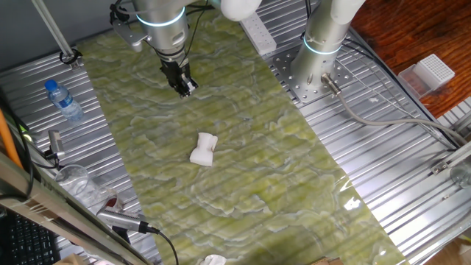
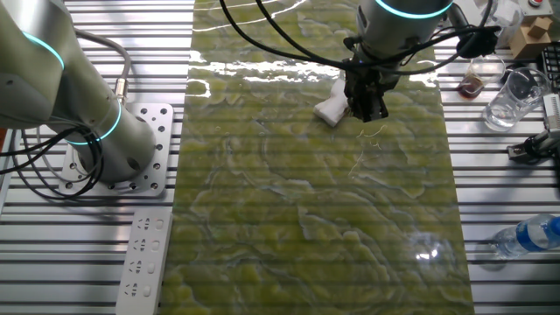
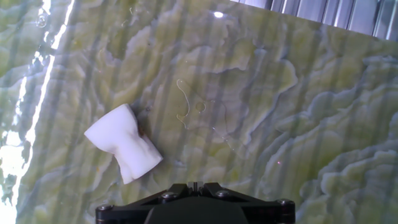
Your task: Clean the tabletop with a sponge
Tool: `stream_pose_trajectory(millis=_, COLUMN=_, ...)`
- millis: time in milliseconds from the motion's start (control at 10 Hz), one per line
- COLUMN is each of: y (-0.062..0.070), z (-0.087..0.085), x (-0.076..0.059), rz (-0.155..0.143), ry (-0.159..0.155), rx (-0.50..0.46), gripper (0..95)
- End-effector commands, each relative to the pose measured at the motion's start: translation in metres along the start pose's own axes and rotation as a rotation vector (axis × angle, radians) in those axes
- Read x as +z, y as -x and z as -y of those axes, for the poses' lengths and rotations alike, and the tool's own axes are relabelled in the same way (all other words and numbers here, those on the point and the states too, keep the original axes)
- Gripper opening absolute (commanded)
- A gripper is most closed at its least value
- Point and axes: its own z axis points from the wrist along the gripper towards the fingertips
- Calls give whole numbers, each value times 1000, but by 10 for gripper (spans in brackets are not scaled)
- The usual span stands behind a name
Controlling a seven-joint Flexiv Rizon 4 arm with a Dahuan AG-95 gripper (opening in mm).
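Observation:
The tabletop (image 1: 250, 158) is a green-yellow marbled sheet (image 2: 306, 201) that fills the hand view (image 3: 292, 106). On it lies the sponge (image 1: 204, 149), a white block with a pinched waist. It shows partly behind the hand in the other fixed view (image 2: 329, 109) and left of centre in the hand view (image 3: 124, 142). My gripper (image 1: 185, 87) (image 2: 368, 111) hangs above the sheet, apart from the sponge. Its fingertips are pressed together at the lower edge of the hand view (image 3: 194, 185), with nothing between them.
A water bottle (image 1: 65, 101) and a clear glass (image 2: 512, 96) stand on the ribbed metal beside the sheet. A second arm's base (image 1: 324, 44) and a white power strip (image 1: 257, 33) sit at one edge. A thin wet outline (image 3: 199, 109) marks the sheet near the sponge.

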Motion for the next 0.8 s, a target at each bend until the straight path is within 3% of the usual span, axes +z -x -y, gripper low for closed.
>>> stream_pose_trajectory(millis=100, y=-1, z=0, x=0, rz=0, ry=0, rx=0, gripper=0)
stream_pose_trajectory(millis=300, y=-2, z=0, x=1, rz=2, ry=-2, rx=-1, gripper=0)
stream_pose_trajectory(millis=500, y=-1, z=-7, x=2, rz=33, ry=-17, rx=21, gripper=0)
stream_pose_trajectory(millis=800, y=0, z=-29, x=8, rz=55, ry=-43, rx=58, gripper=0)
